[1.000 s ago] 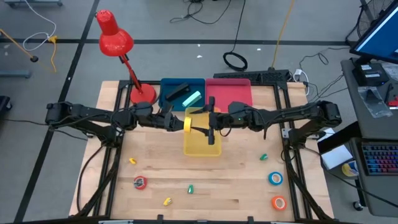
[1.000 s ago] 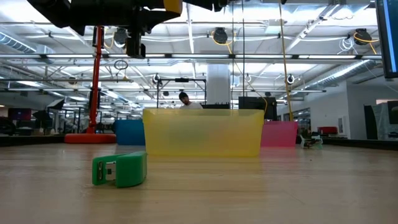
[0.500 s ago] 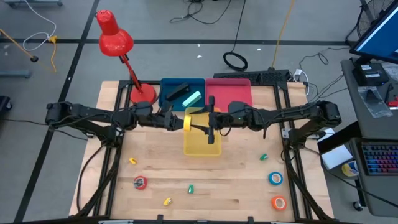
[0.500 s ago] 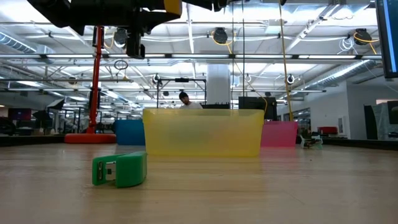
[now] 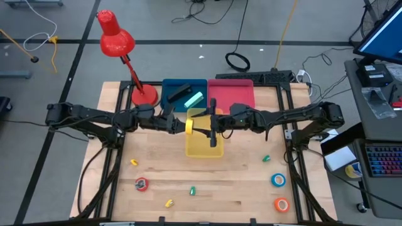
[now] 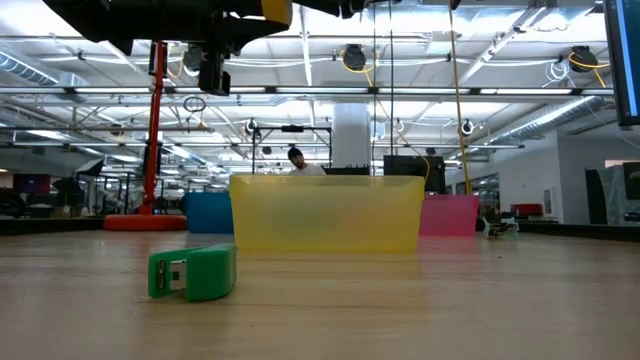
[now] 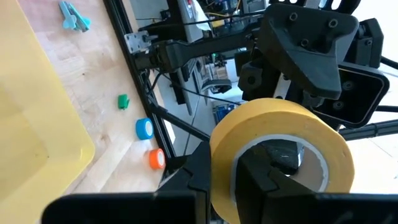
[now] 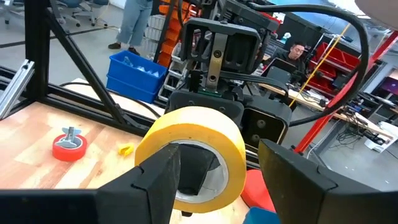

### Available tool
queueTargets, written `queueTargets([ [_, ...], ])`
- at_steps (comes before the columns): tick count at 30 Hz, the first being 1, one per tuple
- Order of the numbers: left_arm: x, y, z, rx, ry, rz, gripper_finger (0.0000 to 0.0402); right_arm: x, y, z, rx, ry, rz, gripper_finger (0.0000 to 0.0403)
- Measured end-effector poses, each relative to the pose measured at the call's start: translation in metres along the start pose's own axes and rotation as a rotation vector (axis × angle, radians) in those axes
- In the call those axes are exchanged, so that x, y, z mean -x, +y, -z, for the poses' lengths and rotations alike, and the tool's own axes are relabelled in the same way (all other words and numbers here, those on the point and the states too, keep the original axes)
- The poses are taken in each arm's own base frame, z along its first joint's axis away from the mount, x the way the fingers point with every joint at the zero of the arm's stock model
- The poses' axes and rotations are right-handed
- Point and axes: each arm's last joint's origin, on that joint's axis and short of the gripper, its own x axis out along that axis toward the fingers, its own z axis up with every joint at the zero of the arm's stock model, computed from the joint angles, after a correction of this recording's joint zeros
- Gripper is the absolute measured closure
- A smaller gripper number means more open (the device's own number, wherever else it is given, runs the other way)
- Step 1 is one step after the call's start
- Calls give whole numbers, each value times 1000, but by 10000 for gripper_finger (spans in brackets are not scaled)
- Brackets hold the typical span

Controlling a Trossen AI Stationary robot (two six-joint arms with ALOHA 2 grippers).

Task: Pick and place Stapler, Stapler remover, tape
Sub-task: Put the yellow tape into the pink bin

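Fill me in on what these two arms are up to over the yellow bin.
The left gripper holds a yellow tape roll above the yellow bin, one finger in the roll's centre and the other outside the roll. The right gripper faces it with jaws open on either side of the roll, not gripping it. A blue tape roll, an orange one and a red one lie on the table.
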Motion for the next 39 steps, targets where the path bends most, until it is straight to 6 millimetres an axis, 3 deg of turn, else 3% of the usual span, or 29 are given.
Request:
queueTargets([
  [17, 0, 4, 1, -11, 12, -42, 367, -1, -1, -10, -4, -25, -3, 195],
  [39, -1, -4, 6, -44, 16, 40, 367, 0, -1, -4, 1, 80, 27, 195],
])
